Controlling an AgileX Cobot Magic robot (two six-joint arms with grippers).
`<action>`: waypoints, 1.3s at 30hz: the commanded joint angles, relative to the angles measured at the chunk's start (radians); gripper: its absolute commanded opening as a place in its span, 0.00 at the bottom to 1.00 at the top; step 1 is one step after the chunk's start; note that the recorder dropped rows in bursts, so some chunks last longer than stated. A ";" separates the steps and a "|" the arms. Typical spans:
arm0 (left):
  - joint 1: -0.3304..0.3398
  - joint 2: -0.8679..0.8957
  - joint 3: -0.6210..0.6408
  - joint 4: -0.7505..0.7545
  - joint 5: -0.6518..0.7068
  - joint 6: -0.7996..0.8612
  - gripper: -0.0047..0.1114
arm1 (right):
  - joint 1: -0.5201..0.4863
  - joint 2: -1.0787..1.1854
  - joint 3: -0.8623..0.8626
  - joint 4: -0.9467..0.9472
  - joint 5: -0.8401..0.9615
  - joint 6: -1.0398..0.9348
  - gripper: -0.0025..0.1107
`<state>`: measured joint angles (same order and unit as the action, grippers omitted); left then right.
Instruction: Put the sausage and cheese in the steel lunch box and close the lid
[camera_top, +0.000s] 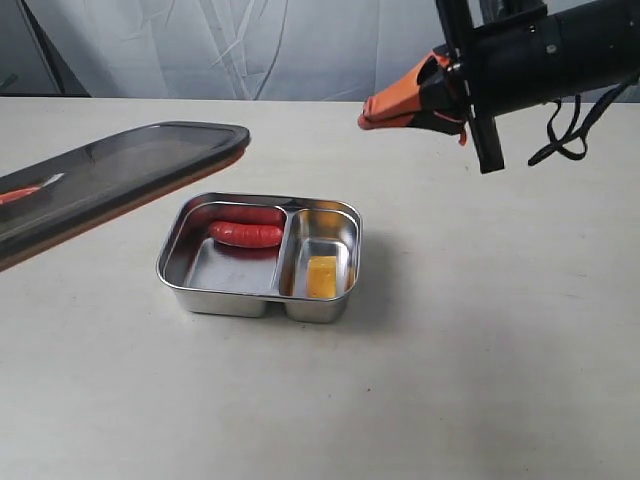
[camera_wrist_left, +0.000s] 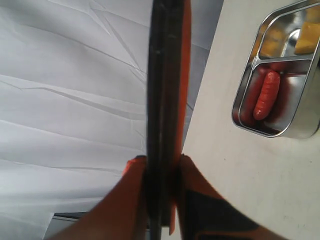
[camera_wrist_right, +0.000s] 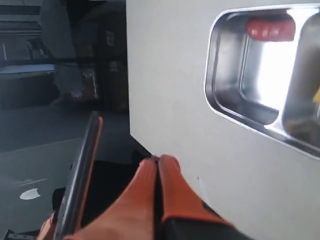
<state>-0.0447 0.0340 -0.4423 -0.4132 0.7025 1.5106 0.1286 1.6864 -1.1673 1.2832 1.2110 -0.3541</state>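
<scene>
Red sausage (camera_top: 246, 234), long axis crosswise to divider (camera_top: 286, 250)

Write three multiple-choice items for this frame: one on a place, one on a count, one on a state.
1. Where does the cheese lie?
A. on the table
B. in the narrow compartment of the steel lunch box
C. in the wide compartment

2. How many food pieces are in the box?
A. one
B. two
C. three

3. What is the state of the lid?
A. shut on the box
B. lying flat on the table
C. held in the air, off the box

Answers:
1 B: the yellow wedge sits in the narrower section.
2 B: only the sausage and the cheese are inside.
3 C: the left end effector clamps its edge and the box stands open.
</scene>
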 joint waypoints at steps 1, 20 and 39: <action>0.000 -0.034 0.023 -0.018 -0.010 -0.011 0.04 | 0.094 -0.013 -0.003 -0.041 0.010 0.106 0.01; -0.157 -0.034 0.055 0.045 -0.025 -0.009 0.04 | 0.298 -0.015 -0.003 0.007 0.010 0.261 0.50; -0.157 -0.034 0.055 -0.047 0.006 -0.017 0.04 | 0.401 -0.016 -0.003 0.158 0.010 0.042 0.02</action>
<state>-0.1910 0.0050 -0.3883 -0.3933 0.7246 1.5101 0.5250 1.6777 -1.1680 1.4859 1.2151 -0.2241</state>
